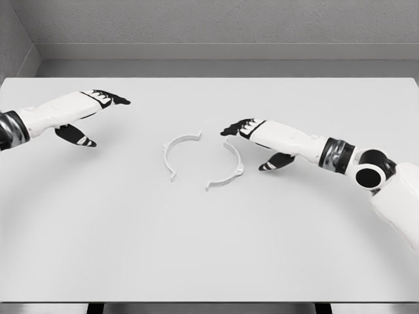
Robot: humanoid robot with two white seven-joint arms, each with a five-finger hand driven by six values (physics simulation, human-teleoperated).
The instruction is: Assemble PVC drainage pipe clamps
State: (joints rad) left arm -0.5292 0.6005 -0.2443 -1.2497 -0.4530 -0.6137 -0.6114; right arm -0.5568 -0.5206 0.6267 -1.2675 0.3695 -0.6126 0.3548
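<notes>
Grey walls close off a white table [209,248] where two white half-rings lie mid-table, hollow sides facing each other across a small gap. The left half-ring [175,152] sits well apart from the left hand [98,104], which hovers up and to the left with fingers stretched out flat, holding nothing. The right half-ring [230,169] lies just beside the right hand [252,129], below its extended, empty fingertips; that hand is clearly nearer.

Wide white table [196,261], grey textured back wall [222,19], pale ledge along its base, even soft light
</notes>
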